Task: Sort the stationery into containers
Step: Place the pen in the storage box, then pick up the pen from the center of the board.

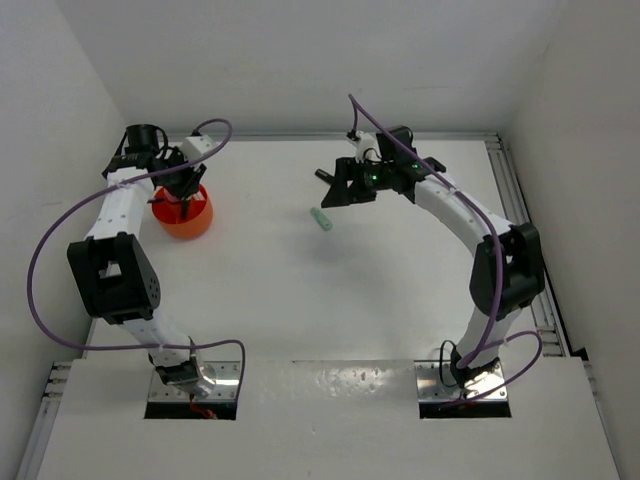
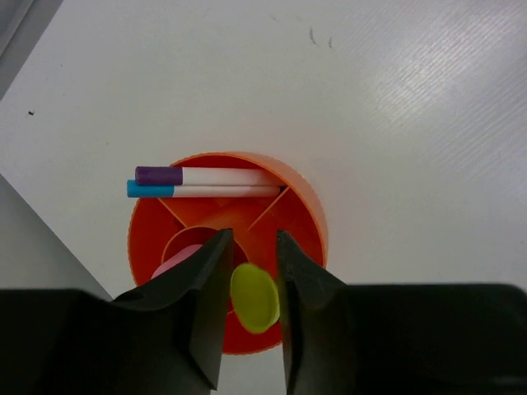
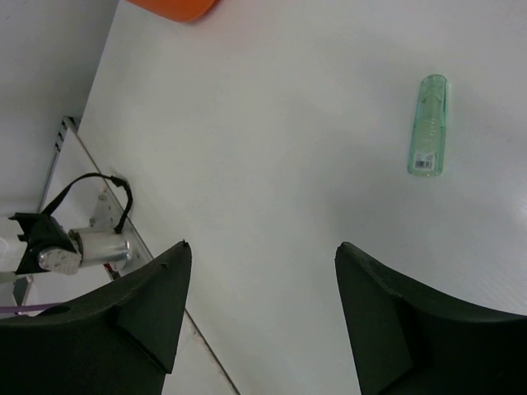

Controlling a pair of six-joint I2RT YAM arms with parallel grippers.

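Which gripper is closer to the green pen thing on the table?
Right. The right gripper hovers near the green highlighter; the left gripper is far off, over the orange container.

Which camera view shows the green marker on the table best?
The right wrist view: the green marker lies whole and close there, its label visible. The top view shows the green marker only as a small light-green stick. The left wrist view does not show it.

Wide-spread pincer [image 3: 262,247] hangs near a green highlighter [image 3: 429,125] on the table [image 3: 272,123].
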